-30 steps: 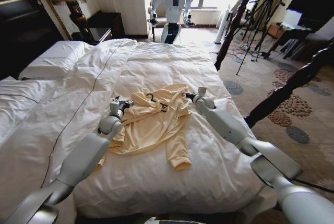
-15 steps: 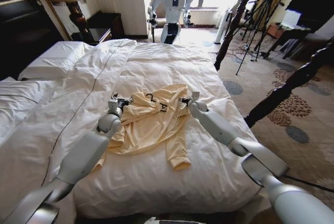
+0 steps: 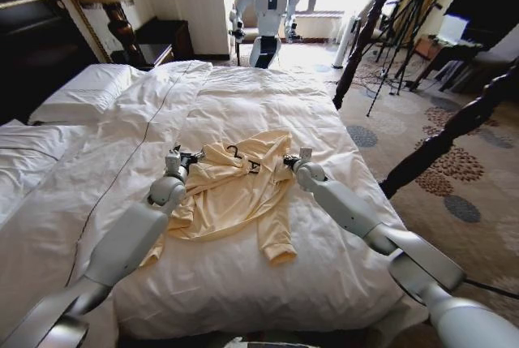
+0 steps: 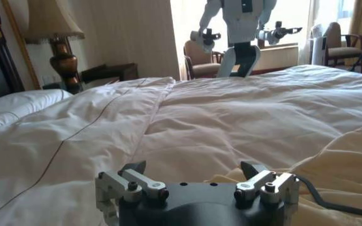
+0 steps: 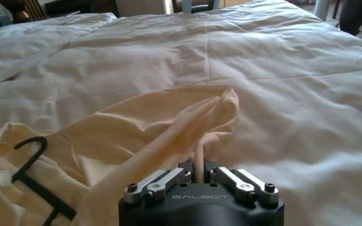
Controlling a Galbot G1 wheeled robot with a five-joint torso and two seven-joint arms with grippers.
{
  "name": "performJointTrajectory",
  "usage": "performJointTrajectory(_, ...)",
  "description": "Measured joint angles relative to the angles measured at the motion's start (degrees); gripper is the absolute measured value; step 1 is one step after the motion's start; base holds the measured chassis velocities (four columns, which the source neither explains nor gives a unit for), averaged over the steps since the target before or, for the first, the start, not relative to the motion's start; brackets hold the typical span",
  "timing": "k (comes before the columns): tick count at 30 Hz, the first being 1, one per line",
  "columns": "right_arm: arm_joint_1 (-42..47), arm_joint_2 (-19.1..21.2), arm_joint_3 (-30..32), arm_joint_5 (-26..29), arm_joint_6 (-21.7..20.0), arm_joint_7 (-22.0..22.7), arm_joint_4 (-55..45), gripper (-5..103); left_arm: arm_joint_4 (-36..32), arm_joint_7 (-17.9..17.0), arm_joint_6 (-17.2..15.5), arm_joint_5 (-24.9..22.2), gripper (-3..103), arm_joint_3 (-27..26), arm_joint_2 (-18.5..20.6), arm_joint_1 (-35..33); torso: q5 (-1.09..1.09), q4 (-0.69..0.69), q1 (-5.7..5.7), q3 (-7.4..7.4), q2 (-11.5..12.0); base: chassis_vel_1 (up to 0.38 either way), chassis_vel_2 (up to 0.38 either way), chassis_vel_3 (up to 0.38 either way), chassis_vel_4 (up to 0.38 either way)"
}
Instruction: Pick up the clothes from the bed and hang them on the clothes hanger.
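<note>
Pale cream clothes (image 3: 235,190) lie on the bed (image 3: 268,105) with the clothes hanger (image 3: 243,159) on top — right end effector (image 5: 201,175) pinches their three-o'clock shoulder, left end effector (image 4: 193,175) gapes at nine o'clock — hanging barely begun.

Open duvet (image 3: 268,96) beyond the clothes (image 3: 235,190), toward the far bed edge: free passage. Hanger (image 3: 243,160) lying on the clothes, in the way. Dark twisted post (image 3: 369,27) right of the clothes, off the bed corner.
</note>
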State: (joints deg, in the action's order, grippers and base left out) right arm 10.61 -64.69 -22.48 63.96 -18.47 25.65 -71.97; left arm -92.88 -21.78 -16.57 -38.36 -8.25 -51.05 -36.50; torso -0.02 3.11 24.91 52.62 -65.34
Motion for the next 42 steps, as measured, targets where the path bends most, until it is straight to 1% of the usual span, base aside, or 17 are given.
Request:
performJointTrajectory(1,0.16,0.90,-0.50,0.60,-0.27,0.56,-2.20,4,-0.11,-0.09,-0.04,-0.13,100,-0.18,0.05,-0.12,0.00,0.00,0.00,0.00,0.00,0.000,0.000,0.000,0.000)
performJointTrajectory(2,0.16,0.90,-0.50,0.60,-0.27,0.56,-2.20,4,-0.11,-0.09,-0.04,-0.13,100,-0.18,0.05,-0.12,0.00,0.00,0.00,0.00,0.00,0.000,0.000,0.000,0.000)
performJointTrajectory(3,0.39,2.38,-1.33,1.67,-0.80,1.42,-5.73,4,-0.22,-0.17,-0.07,-0.23,100,-0.42,0.10,-0.25,0.00,-0.01,0.00,0.00,0.00,0.000,0.000,0.000,0.000)
performJointTrajectory(5,0.77,5.27,-3.33,2.79,-1.48,2.59,-12.05,-2,-0.49,-0.33,-0.17,-0.44,100,-0.81,0.12,-0.38,0.00,0.00,-0.01,0.00,0.00,0.000,0.000,0.000,0.000)
performJointTrajectory(9,0.87,9.13,-6.44,2.84,-1.56,3.21,-19.03,-2,-1.02,-0.89,-0.46,-0.93,100,-1.07,0.11,-0.48,0.00,0.00,0.00,0.00,0.00,0.000,0.000,0.000,0.000)
performJointTrajectory(10,0.87,9.13,-6.44,2.84,-1.56,3.21,-19.03,-2,-1.02,-0.89,-0.46,-0.93,100,-1.07,0.11,-0.48,0.00,0.00,0.00,0.00,0.00,0.000,0.000,0.000,0.000)
performJointTrajectory(12,0.84,12.40,-8.58,4.86,-2.52,4.34,-24.80,-2,-1.69,-1.34,-0.93,-1.54,100,-1.43,0.12,-0.58,0.01,0.00,0.00,0.00,0.00,0.000,0.000,0.000,0.000)
performJointTrajectory(13,0.58,15.59,-10.69,6.94,-3.56,4.98,-29.74,-2,-2.11,-1.79,-1.32,-2.00,100,-1.63,0.21,-0.66,0.00,0.00,0.00,0.00,-0.01,0.000,0.000,0.000,0.000)
performJointTrajectory(15,0.42,16.90,-11.54,7.63,-4.03,5.02,-31.58,-2,-2.22,-1.89,-1.39,-2.07,100,-1.73,0.25,-0.69,0.01,0.00,-0.01,0.00,-0.01,0.000,0.000,0.000,0.000)
performJointTrajectory(17,-0.29,21.16,-13.93,10.15,-6.07,4.95,-37.34,-2,-2.49,-2.20,-1.58,-2.19,100,-2.08,0.41,-0.87,0.00,0.01,-0.01,-0.01,-0.01,0.000,0.000,0.000,0.000)
performJointTrajectory(21,-0.98,24.19,-16.24,11.11,-6.95,3.68,-41.59,0,-2.71,-2.65,-1.75,-2.20,100,-2.38,0.33,-1.22,0.00,0.01,-0.01,0.00,-0.01,0.000,0.000,0.000,0.000)
performJointTrajectory(26,-1.68,25.00,-18.43,10.93,-6.37,1.50,-44.80,0,-3.65,-3.25,-2.06,-2.32,100,-2.58,0.22,-2.05,0.00,0.01,0.00,0.00,-0.01,0.000,0.000,0.000,0.000)
performJointTrajectory(31,-4.55,23.24,-22.59,10.92,-5.33,0.09,-46.88,0,-4.42,-3.76,-2.20,-2.52,100,-3.47,0.39,-3.02,0.00,0.01,0.00,0.00,-0.01,0.000,0.000,0.000,0.000)
performJointTrajectory(34,-7.60,20.09,-27.19,12.00,-5.55,0.16,-47.15,0,-4.74,-3.87,-2.22,-2.58,100,-4.59,0.78,-3.71,-0.01,0.00,0.00,0.00,-0.01,0.000,0.000,0.000,0.000)
performJointTrajectory(36,-8.18,19.02,-28.20,12.33,-5.58,0.40,-47.15,0,-4.87,-3.87,-2.22,-2.60,100,-4.87,0.86,-3.92,-0.01,0.00,0.00,0.00,-0.01,0.000,0.000,0.000,0.000)
performJointTrajectory(39,-9.70,14.51,-31.81,16.63,-6.49,3.36,-47.39,0,-5.48,-3.87,-2.22,-2.71,100,-6.48,1.17,-5.16,-0.02,-0.01,0.00,0.00,-0.01,0.000,0.000,0.000,0.000)
performJointTrajectory(42,-9.76,13.22,-32.95,17.45,-7.06,4.28,-47.30,0,-5.58,-3.85,-2.19,-2.71,100,-7.26,1.26,-5.76,-0.02,-0.01,0.00,0.00,-0.01,0.000,0.000,0.000,0.000)
